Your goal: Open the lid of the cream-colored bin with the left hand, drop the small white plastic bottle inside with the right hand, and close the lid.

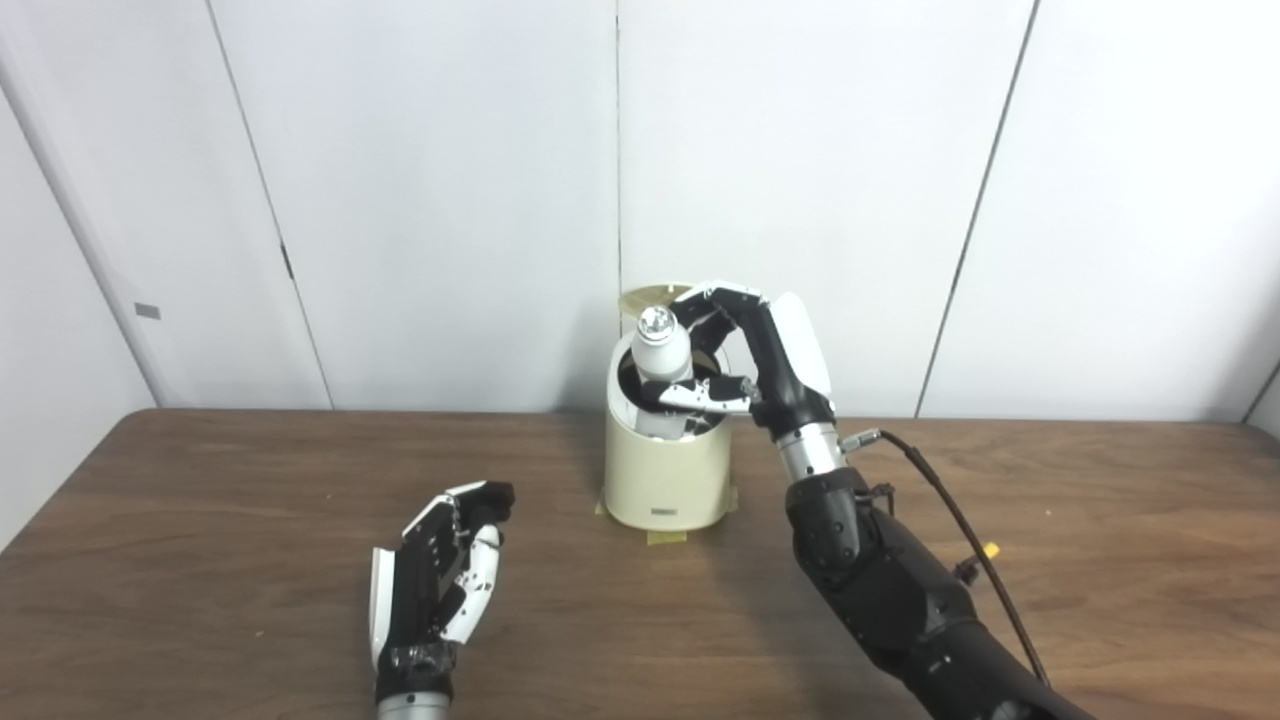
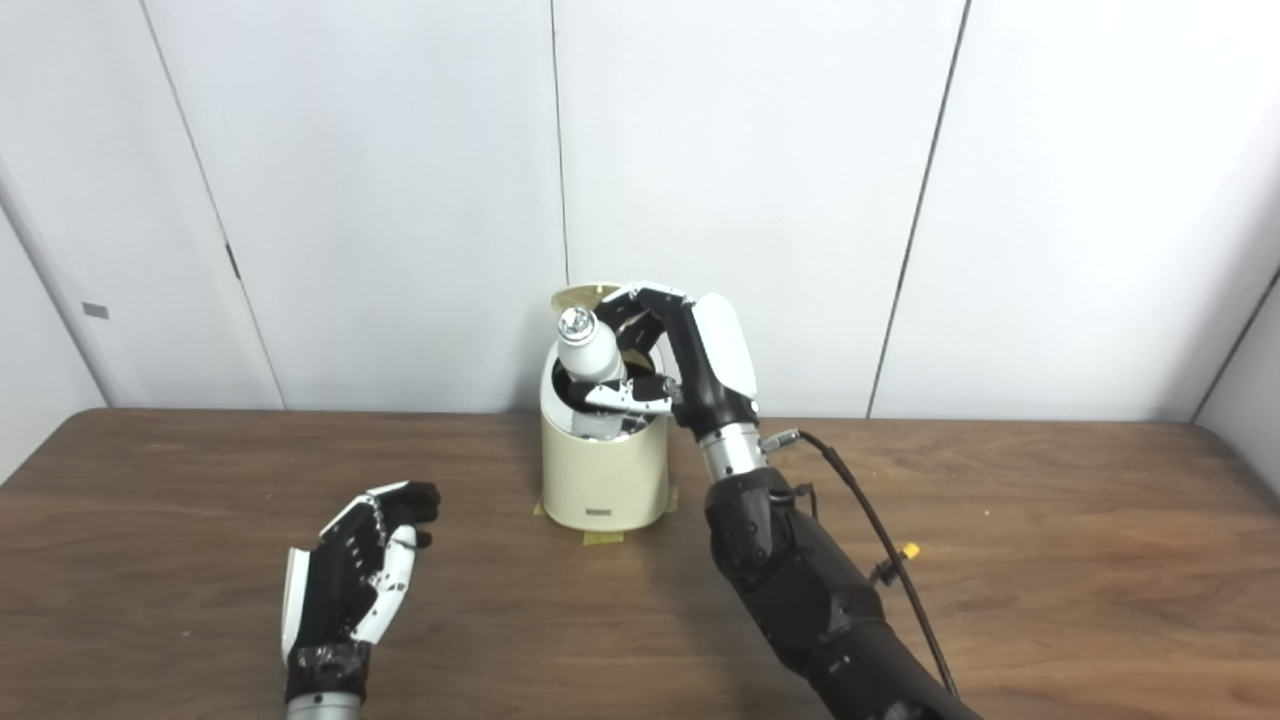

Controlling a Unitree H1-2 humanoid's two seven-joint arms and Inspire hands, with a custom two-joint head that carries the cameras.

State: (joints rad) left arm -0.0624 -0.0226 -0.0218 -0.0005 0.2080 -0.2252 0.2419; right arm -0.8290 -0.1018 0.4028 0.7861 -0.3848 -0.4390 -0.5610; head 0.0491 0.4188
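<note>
The cream-colored bin [image 1: 667, 478] stands at the middle back of the wooden table, taped down at its base. Its lid [image 1: 650, 296] is raised behind the opening. My right hand [image 1: 748, 355] is over the bin's mouth, shut on the small white plastic bottle [image 1: 661, 368]. The bottle is upright, its lower part inside the opening and its silver cap up. My left hand [image 1: 440, 580] rests low over the table at the front left, well away from the bin, fingers loosely curled and holding nothing.
The wooden table [image 1: 1100, 560] runs up to a white panelled wall. A black cable [image 1: 950, 510] hangs off my right forearm, with a small yellow piece beside it.
</note>
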